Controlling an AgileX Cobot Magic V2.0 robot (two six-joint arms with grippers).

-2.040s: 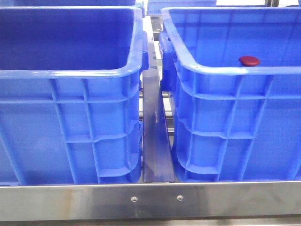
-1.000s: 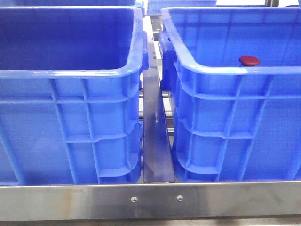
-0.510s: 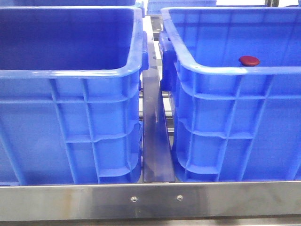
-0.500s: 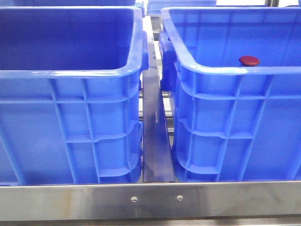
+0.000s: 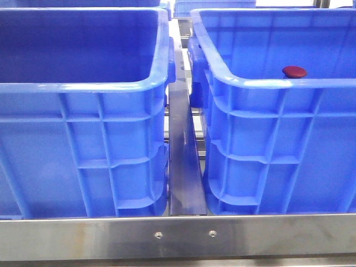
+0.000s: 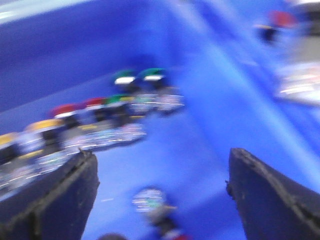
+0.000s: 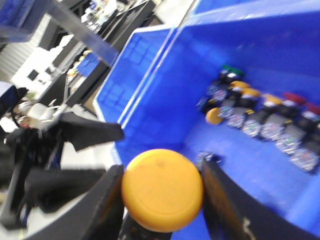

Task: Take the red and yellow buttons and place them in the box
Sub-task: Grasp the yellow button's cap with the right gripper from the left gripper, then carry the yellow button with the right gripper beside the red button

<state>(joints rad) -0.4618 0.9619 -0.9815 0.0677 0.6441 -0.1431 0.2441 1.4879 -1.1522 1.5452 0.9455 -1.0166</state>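
Observation:
The dark red button (image 5: 294,71) lies inside the right-hand blue box (image 5: 261,83), just behind its near rim. My right gripper (image 7: 161,172) is shut on the orange-yellow button (image 7: 162,192), which fills the gap between both fingers, above a blue crate (image 7: 240,60). My left gripper (image 6: 161,152) stands open inside a blue crate (image 6: 210,100) with nothing between its fingers; that view is blurred. Neither gripper shows in the front view.
A second blue crate (image 5: 83,89) stands on the left, with a steel rail (image 5: 183,161) between the two. Rows of push-button switches (image 7: 265,122) lie on a crate floor, also blurred in the left wrist view (image 6: 100,117). A loose yellow cap (image 7: 214,116) lies beside them.

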